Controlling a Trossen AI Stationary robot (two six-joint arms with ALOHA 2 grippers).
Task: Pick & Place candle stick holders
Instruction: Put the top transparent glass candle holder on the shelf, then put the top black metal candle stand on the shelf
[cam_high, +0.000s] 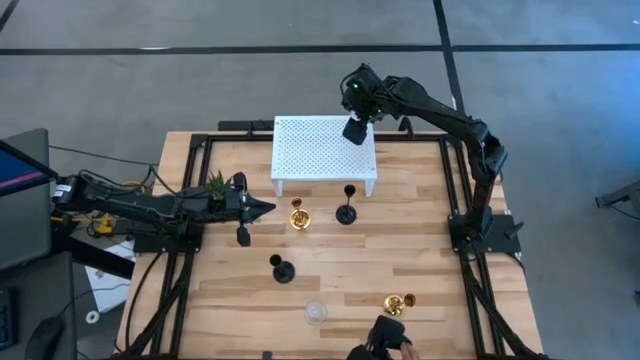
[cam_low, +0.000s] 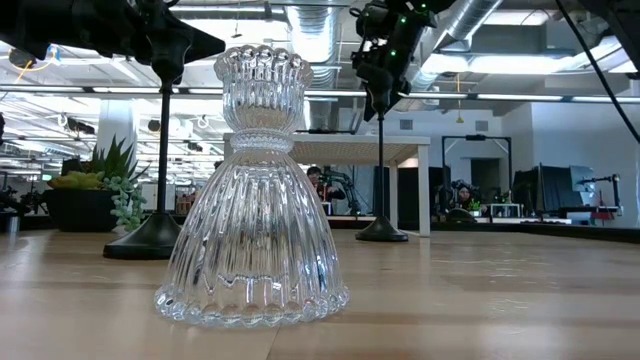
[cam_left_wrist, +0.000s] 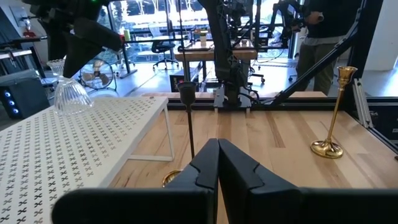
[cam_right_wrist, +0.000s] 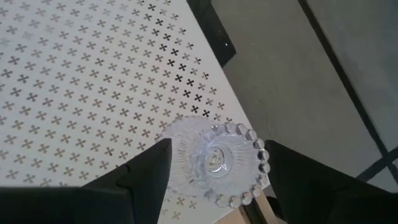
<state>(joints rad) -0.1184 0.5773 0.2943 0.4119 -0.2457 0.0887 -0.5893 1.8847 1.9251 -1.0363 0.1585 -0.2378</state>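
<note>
Wooden tabletop (cam_high: 330, 270) carries one white perforated stand (cam_high: 310, 148). On the stand's far right corner: one clear glass holder (cam_right_wrist: 214, 160), right pincer (cam_right_wrist: 214, 168) spread around it. In front of the stand: two black holders (cam_high: 347, 205), two gold holders (cam_high: 298, 215), another clear one (cam_high: 316, 313). Left pincer (cam_high: 268, 208) pressed together, left of the stand.

no readable text, labels apparently absent

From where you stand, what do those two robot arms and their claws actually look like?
Both arms are dark, slim and jointed. The left arm has black cables running along it and yellow wiring near its base. Its left gripper has two chunky, angular black fingers. The right gripper looks boxy, with a green light glowing on the wrist above.
</note>
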